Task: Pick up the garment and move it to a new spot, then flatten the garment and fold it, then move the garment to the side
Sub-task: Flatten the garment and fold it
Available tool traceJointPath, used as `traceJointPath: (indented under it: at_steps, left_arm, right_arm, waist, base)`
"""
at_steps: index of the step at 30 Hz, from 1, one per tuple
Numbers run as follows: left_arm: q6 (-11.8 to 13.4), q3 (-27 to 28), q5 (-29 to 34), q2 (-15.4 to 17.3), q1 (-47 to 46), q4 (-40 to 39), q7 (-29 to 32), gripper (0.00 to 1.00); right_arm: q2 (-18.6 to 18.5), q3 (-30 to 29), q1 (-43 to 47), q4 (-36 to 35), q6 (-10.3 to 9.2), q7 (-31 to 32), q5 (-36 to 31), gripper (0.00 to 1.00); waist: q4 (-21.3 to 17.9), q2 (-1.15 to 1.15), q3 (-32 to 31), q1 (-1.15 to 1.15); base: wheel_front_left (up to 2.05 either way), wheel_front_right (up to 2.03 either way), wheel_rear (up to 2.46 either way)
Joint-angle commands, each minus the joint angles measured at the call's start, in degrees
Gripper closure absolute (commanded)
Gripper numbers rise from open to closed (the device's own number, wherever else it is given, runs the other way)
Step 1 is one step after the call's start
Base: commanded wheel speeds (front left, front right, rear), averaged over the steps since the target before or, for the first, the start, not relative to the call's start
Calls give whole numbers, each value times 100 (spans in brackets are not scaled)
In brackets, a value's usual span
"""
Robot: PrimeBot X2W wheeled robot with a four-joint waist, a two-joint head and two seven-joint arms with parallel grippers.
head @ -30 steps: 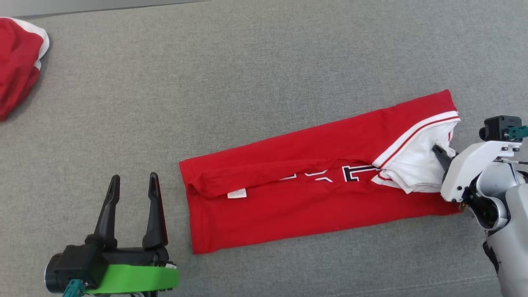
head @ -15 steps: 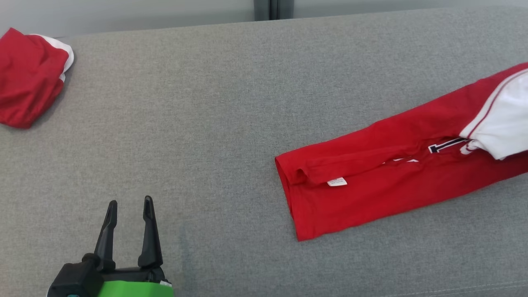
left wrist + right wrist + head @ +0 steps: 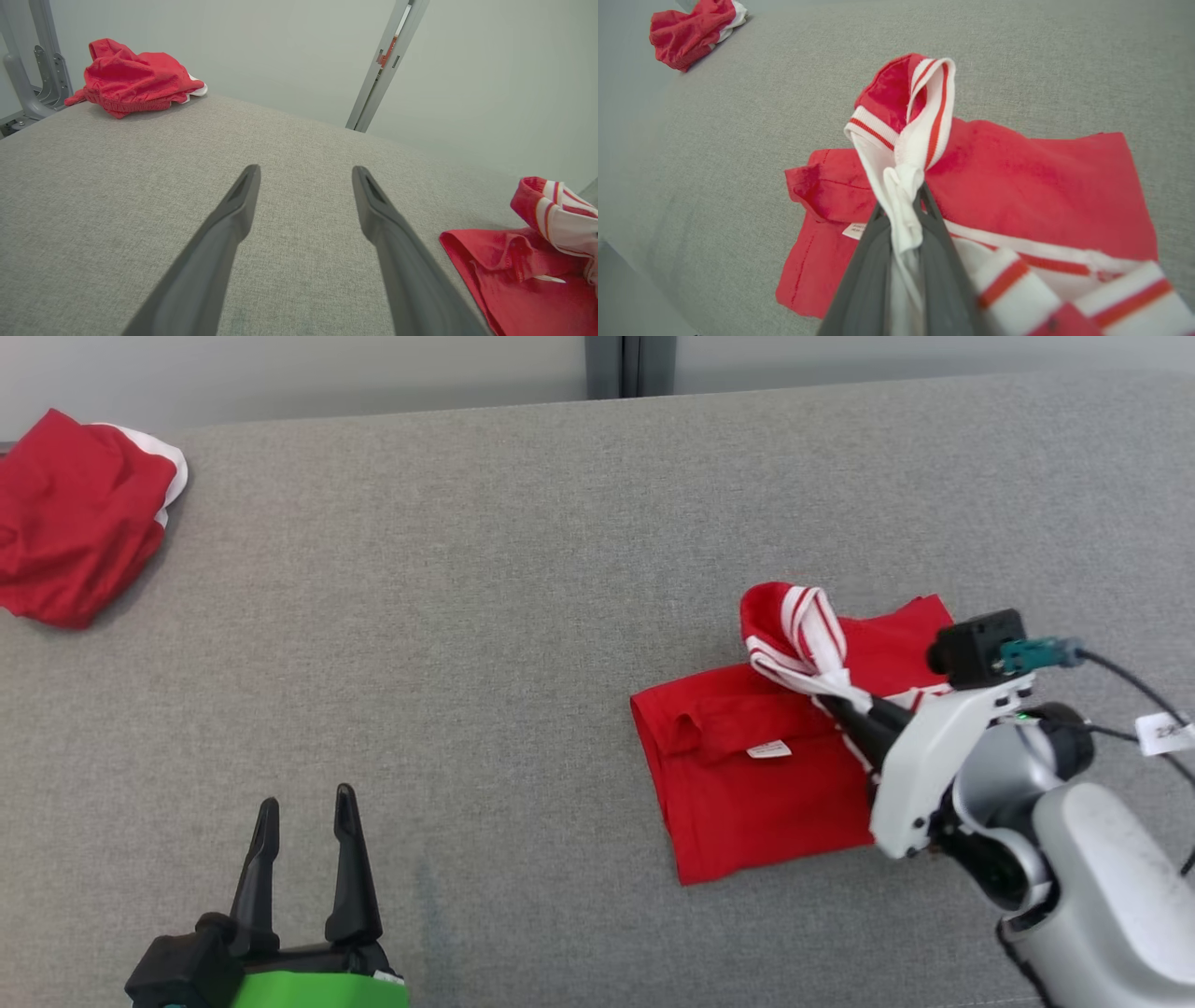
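Lab or test cell, not a home: wide grey fabric-covered bench, bare pale wall on the far side, grey metal frame post, metal bracket far left.

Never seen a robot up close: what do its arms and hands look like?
Left gripper: two long dark fingers, black base, bright green cover. Right gripper: same fingers, white shell, silver-grey forearm, black camera with teal plug and black cable.
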Motion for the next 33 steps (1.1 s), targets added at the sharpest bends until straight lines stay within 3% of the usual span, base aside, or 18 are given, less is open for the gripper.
traceJointPath:
  at_steps: [1,5,14,15,16,17,25,29,33]
  left_arm:
    - [30,-7,-30,2,-84,29,1,0]
    - [43,-65,-48,1,-51,73,1,0]
    - [22,-87,-9,2,0,159,1,0]
    - [21,-81,-5,2,5,169,1,0]
    - [12,-65,0,2,17,196,1,0]
    - [20,-31,9,2,24,221,1,0]
    - [8,254,19,2,90,251,1,0]
    - [1,274,67,3,217,256,1,0]
    - [7,335,109,3,325,250,1,0]
  right_arm:
    - [253,28,109,124,-7,-130,-145,100]
    - [790,145,187,415,-7,-395,-456,100]
    - [1318,403,218,833,-4,-898,-704,100]
    - [1339,442,211,832,-4,-957,-704,73]
    - [1366,471,215,833,-4,-1045,-689,13]
    - [1396,485,245,846,-4,-1087,-639,0]
    - [1536,619,491,202,-4,-1753,-68,0]
    - [1355,407,712,-100,-4,-2260,-260,0]
    - [1008,-17,999,-94,-4,-2941,-905,0]
  waist:
    - [31,0,4,0]
    - [50,0,0,0]
    - [36,0,-81,0]
    - [32,0,-95,0]
    - [25,0,-119,0]
    - [23,0,-147,0]
    - [9,0,-340,0]
    - [-39,0,-475,0]
    - [-83,0,-652,0]
  base:
    - [0,0,0]
    - [0,0,0]
    - [0,0,0]
    - [0,0,0]
    - [0,0,0]
    - [0,0,0]
    - [0,0,0]
    - [0,0,0]
    - [0,0,0]
